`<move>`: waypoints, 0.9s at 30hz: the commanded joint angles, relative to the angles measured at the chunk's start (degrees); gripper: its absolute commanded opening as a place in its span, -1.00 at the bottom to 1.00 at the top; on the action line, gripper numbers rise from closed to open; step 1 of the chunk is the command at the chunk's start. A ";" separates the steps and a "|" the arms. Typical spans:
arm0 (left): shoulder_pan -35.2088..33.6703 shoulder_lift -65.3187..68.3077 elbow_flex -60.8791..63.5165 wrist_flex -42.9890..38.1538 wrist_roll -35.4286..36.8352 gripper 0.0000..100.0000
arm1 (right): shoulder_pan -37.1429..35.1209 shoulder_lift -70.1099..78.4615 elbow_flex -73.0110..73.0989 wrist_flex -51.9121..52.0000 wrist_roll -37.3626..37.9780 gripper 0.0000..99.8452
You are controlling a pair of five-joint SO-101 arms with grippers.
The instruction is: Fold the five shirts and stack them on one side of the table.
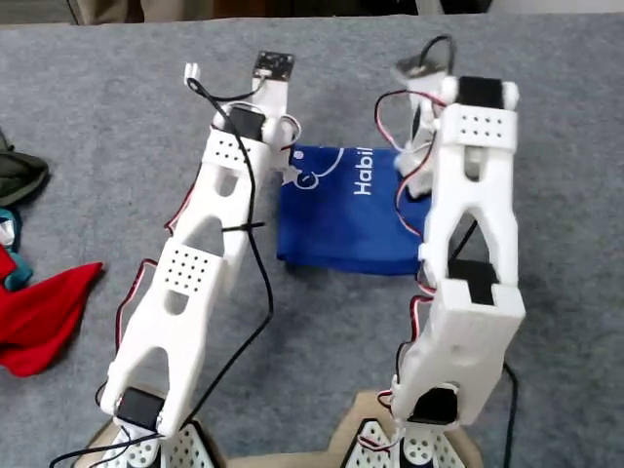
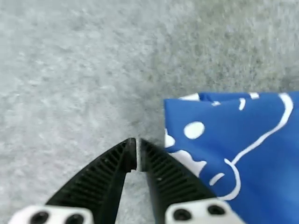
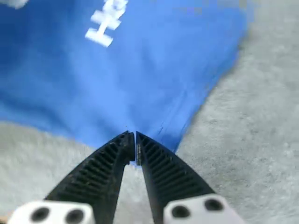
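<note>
Folded blue shirt at centre of the grey tabletop, left hand closed tight, holding nothing, just beside its corner, right hand closed tight at its edge, red shirt lower left.

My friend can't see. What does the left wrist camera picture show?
The left gripper, black and shut, holds nothing. It sits over the grey table cover, right beside a corner of the blue shirt with white drawings.

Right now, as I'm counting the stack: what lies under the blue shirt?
The blue shirt lies folded on the grey table cover, which shows along its edges. Anything beneath it is hidden by the fabric.
</note>
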 commanded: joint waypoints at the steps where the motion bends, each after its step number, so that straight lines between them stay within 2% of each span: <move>1: -0.53 -1.01 -3.87 2.29 0.26 -0.83 | -1.19 -10.86 12.00 -5.19 6.77 -0.96; 4: -0.53 -1.01 -3.96 3.69 0.26 -0.98 | -0.84 -19.38 28.62 -14.24 11.08 -0.96; 8: -0.62 -1.01 -3.96 3.87 4.92 -0.96 | 0.31 -31.34 50.77 -28.40 13.98 -0.96; 13: -0.18 -1.01 -3.60 4.48 3.69 -0.96 | 2.86 -35.91 66.07 -41.41 13.71 -0.95; 16: 0.26 -1.01 -3.52 4.92 3.08 -0.96 | 5.14 -35.30 68.26 -41.76 14.15 -0.95; 19: 0.35 -1.01 -3.52 4.75 2.99 -0.96 | 6.20 -36.44 69.67 -41.76 18.90 -0.94; 27: 0.26 -1.01 -3.52 2.90 2.99 -0.96 | 5.76 -47.34 67.65 -36.13 36.40 -0.46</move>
